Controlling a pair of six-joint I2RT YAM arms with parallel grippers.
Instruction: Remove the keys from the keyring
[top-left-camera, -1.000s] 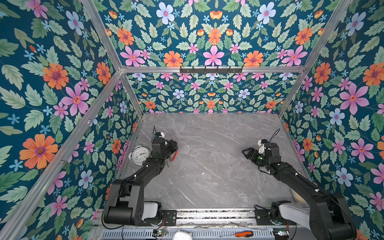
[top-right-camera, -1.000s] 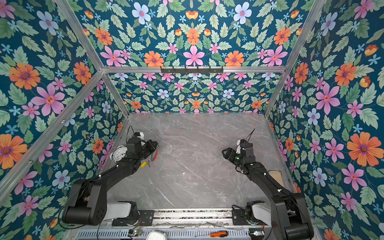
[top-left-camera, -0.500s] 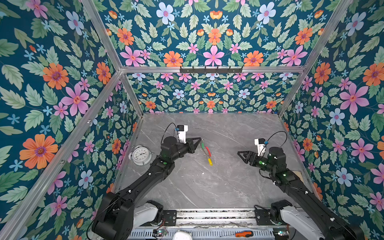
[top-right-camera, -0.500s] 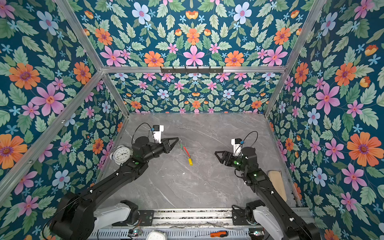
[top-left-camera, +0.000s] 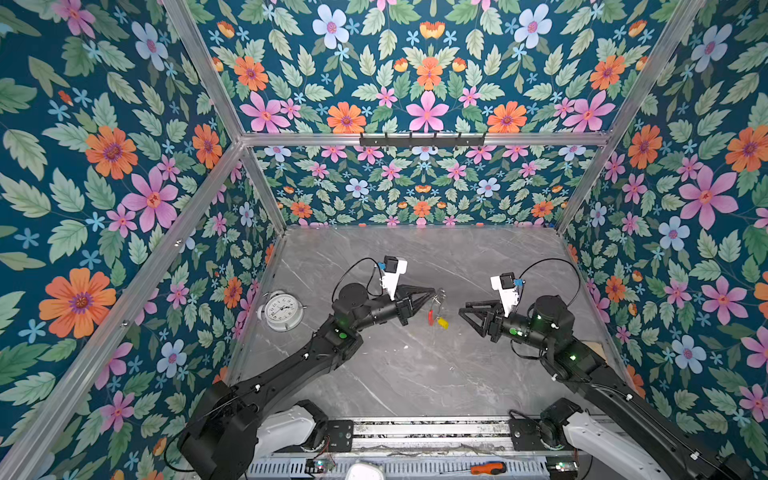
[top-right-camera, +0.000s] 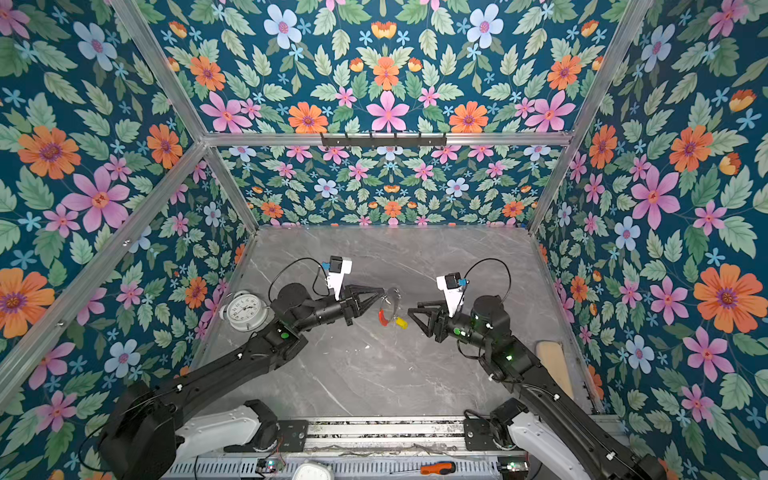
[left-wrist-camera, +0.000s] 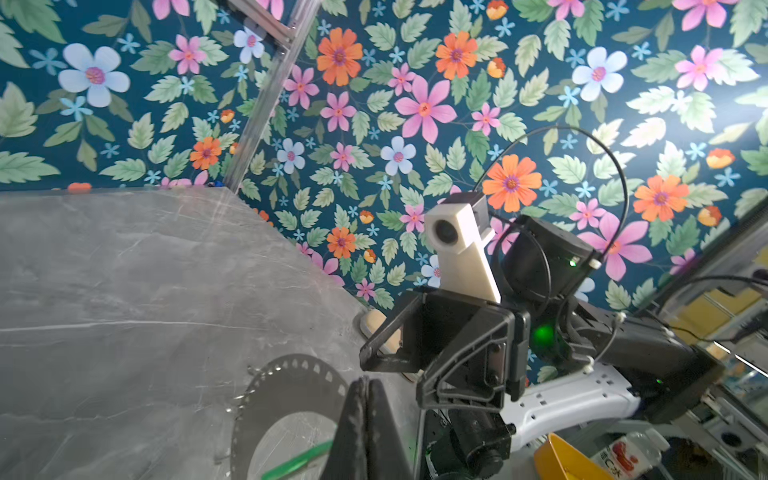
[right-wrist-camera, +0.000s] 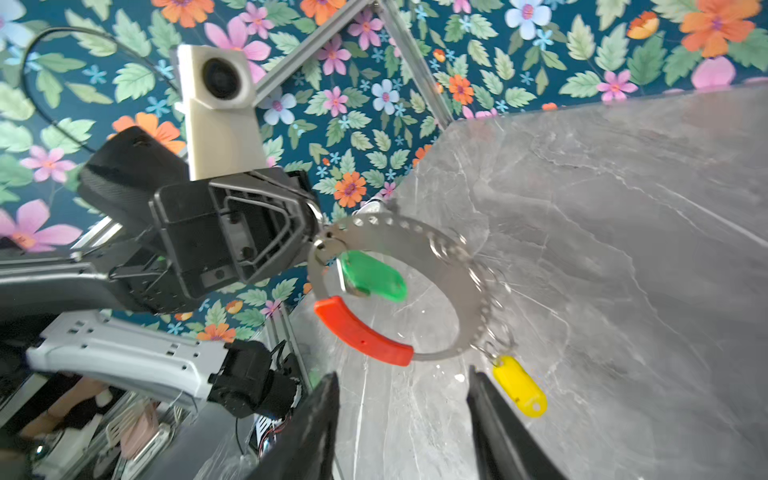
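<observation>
Hanging from left claw (top-left-camera: 432, 292), keyring (right-wrist-camera: 473, 291) faces right claw (right-wrist-camera: 402, 374).

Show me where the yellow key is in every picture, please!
Both top views: the yellow key hangs mid-picture, just right of the red section of the keyring.
Left wrist: not in it; only the keyring's grey band and part of the green tag show.
Right wrist: it dangles from the keyring's rim, past one end of the red section.
Shared landmark: the red section, beside the key in three views.
</observation>
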